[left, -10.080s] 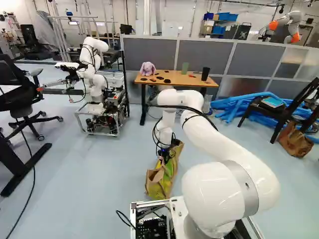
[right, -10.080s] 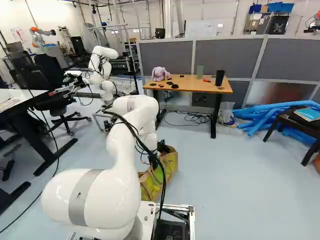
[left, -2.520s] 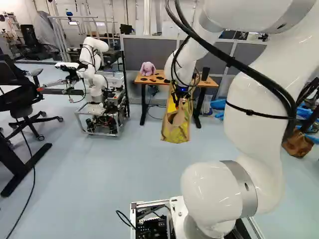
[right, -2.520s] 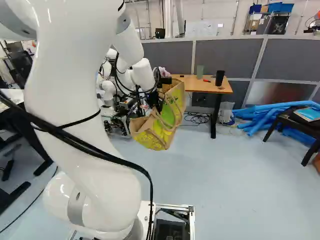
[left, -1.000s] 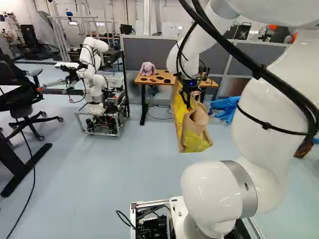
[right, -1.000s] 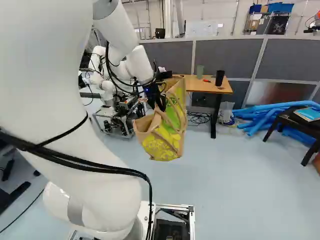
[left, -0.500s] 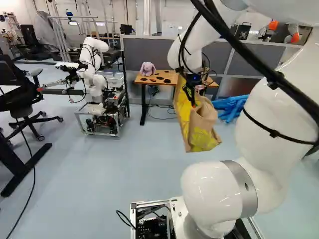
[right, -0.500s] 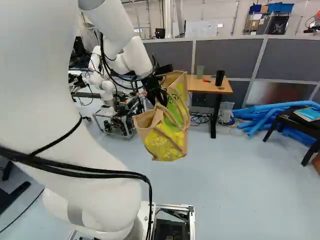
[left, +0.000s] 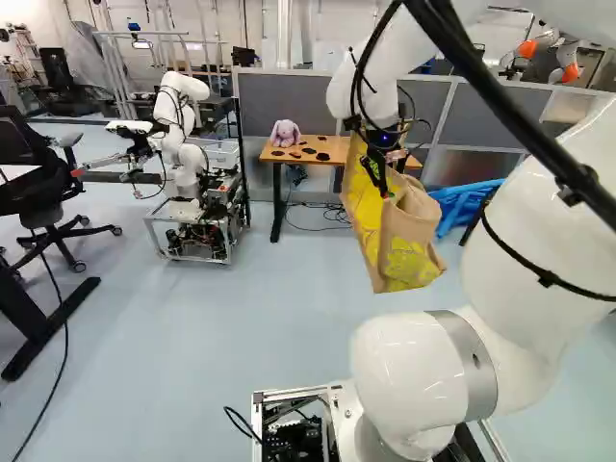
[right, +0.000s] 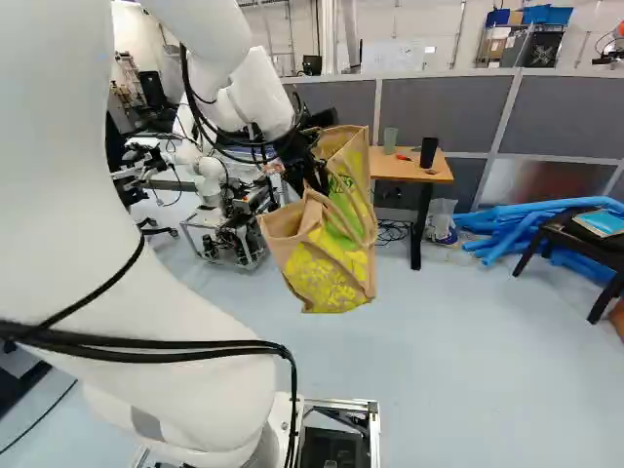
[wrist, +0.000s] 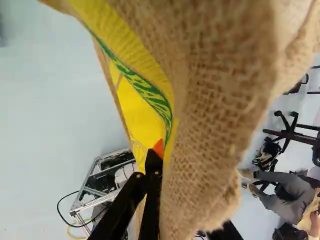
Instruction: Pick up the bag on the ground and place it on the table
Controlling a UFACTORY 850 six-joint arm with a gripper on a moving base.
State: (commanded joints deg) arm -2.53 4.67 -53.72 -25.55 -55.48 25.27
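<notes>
In the left base view my gripper (left: pixel 385 185) hangs above the floor, shut on the upper part of the yellow-and-tan bag (left: pixel 404 245). The bag dangles tilted in the air, its open top sagging, and it covers part of the table (left: pixel 322 147) behind it. The right base view shows the bag (right: pixel 330 268) hanging clear of the floor, left of the visible end of the table (right: pixel 411 170). Up close in the wrist view, coarse tan cloth (wrist: pixel 215 110) bulges over the gripper (wrist: pixel 157 152), hiding much of its fingers.
A plush toy (left: pixel 285 133) and small dark items lie on the table; a green cup (right: pixel 390 136) and a black cup (right: pixel 429 151) stand there too. Another robot (left: pixel 183 144) stands at the left. Blue tubes (right: pixel 517 226) and a dark chair (right: pixel 575 244) are at the right.
The base stays put. Compared with a second ago, my arm has carried the bag rightward in the left base view and nearer. Over ten seconds it has gone from the floor into the air.
</notes>
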